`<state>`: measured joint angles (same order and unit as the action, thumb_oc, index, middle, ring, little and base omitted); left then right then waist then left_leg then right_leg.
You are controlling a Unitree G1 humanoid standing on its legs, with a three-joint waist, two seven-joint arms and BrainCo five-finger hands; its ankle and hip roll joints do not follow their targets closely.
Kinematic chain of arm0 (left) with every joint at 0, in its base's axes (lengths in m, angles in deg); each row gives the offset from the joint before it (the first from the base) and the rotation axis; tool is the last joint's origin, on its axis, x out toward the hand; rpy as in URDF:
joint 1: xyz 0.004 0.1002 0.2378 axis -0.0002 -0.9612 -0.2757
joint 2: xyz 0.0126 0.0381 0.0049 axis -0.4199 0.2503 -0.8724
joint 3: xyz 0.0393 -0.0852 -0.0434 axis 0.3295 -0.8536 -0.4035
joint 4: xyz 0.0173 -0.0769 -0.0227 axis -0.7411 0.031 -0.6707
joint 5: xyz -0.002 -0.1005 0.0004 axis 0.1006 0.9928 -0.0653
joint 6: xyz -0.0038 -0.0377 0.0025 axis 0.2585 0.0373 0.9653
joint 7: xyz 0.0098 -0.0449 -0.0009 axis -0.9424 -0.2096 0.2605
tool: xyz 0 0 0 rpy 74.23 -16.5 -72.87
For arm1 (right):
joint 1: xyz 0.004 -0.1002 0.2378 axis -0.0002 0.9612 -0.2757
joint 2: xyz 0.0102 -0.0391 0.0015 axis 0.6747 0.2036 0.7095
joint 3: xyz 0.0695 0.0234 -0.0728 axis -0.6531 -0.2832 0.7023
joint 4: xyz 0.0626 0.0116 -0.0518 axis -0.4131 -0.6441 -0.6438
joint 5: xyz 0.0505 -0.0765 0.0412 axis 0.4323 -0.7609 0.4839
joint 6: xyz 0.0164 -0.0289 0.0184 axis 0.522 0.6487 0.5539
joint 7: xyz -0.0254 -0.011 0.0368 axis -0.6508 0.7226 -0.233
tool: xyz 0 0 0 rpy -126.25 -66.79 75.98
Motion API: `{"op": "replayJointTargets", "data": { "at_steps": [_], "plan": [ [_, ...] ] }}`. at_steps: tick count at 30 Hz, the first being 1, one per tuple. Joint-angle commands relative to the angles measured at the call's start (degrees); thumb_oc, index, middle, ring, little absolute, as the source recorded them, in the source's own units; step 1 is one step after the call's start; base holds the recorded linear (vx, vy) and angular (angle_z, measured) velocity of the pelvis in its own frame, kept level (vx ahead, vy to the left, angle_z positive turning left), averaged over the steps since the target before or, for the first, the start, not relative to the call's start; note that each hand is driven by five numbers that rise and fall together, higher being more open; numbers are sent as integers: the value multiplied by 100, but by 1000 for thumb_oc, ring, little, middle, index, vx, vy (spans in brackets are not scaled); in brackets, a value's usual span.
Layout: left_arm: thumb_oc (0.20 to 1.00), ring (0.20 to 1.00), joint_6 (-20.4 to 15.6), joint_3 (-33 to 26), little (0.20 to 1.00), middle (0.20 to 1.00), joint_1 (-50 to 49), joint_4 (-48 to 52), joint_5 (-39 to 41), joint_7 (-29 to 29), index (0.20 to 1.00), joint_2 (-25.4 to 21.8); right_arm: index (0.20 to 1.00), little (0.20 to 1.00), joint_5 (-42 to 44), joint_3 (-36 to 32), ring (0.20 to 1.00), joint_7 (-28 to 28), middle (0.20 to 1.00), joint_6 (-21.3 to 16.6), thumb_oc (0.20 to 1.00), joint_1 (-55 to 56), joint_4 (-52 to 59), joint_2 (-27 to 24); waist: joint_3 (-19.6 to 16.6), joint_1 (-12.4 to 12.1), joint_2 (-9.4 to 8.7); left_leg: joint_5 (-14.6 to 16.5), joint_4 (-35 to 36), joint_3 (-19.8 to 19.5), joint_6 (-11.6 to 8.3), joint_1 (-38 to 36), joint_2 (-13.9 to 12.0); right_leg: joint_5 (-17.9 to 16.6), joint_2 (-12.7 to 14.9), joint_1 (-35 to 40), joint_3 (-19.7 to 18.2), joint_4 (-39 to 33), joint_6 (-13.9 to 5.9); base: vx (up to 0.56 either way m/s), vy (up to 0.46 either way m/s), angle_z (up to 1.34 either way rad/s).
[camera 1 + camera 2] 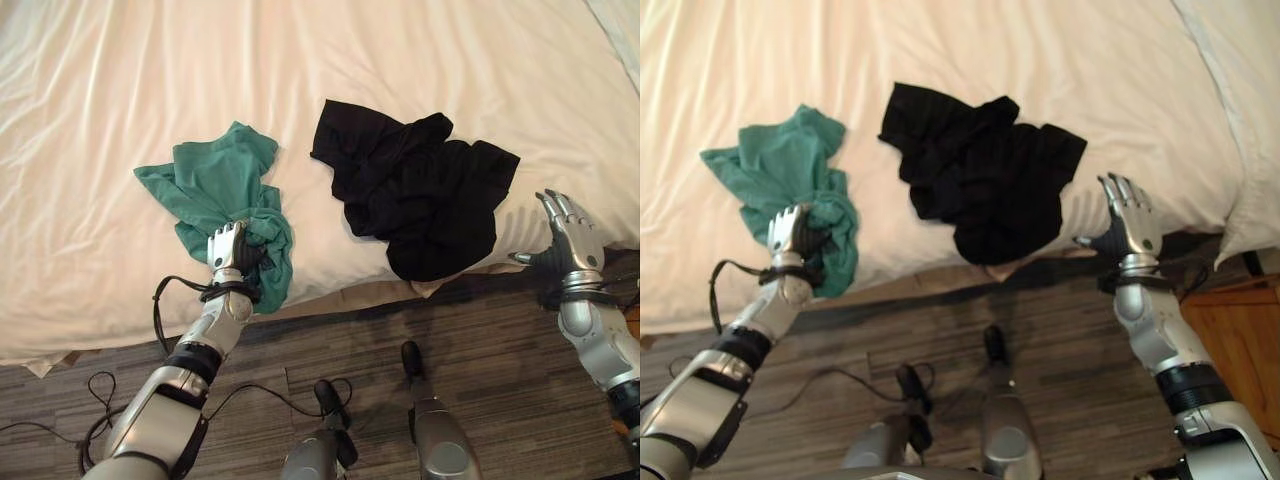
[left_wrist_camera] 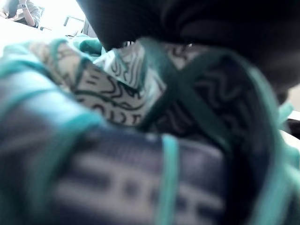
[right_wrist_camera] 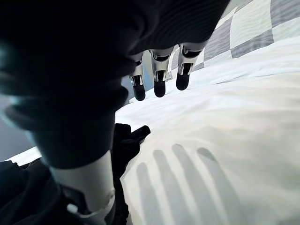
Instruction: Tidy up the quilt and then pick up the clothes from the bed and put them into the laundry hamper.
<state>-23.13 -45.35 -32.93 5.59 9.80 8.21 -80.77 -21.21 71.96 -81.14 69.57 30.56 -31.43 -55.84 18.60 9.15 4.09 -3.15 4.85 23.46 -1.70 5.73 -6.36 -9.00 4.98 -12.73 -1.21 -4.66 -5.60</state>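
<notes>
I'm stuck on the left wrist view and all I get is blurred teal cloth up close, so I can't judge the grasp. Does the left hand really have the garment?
Observer: Yes. In the head views the left hand is curled into the green garment at the near edge of the bed.
Operator: Is anything else left on the bed?
Observer: A black garment lies crumpled beside the green one, toward the robot's right, apart from it.
Operator: And the right hand?
Observer: The right hand hangs open by the bed's edge, just past the black garment, holding nothing.
</notes>
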Motion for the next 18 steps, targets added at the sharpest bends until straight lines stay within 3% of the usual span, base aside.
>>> {"op": "replayJointTargets", "data": {
  "at_steps": [1,9,14,18],
  "plan": [
    [200,200,86,175,200,200,-535,-657,206,-362,200,227,1000,1000,-210,102,1000,-74,1000,-48,1000,-529,118,-154,-113,-158,-377,206,15,-178,-625,-234,-352,617,345,25,244,101,-526,4,-23,12],
    [200,200,-229,177,200,200,-1413,-317,762,-442,200,492,1000,1000,74,1244,1000,166,1000,119,1000,-2077,-1530,185,-27,-500,-292,110,15,-364,-664,-225,-372,639,340,116,366,112,-421,-7,-43,15],
    [200,200,-616,293,200,200,-1916,814,1197,-672,200,398,1000,1000,390,1798,1000,314,1000,246,1000,-3074,-3371,480,-1,-784,-82,4,15,-596,-698,1,-354,649,333,67,524,78,-385,-11,-43,28],
    [200,200,-727,460,200,200,-1951,1115,1302,-811,200,412,1000,1000,538,1972,1000,421,1000,305,1000,-3393,-4547,823,-19,-894,62,-51,15,-741,-719,112,-335,664,343,81,650,46,-366,-4,-41,32]
  ]
}}
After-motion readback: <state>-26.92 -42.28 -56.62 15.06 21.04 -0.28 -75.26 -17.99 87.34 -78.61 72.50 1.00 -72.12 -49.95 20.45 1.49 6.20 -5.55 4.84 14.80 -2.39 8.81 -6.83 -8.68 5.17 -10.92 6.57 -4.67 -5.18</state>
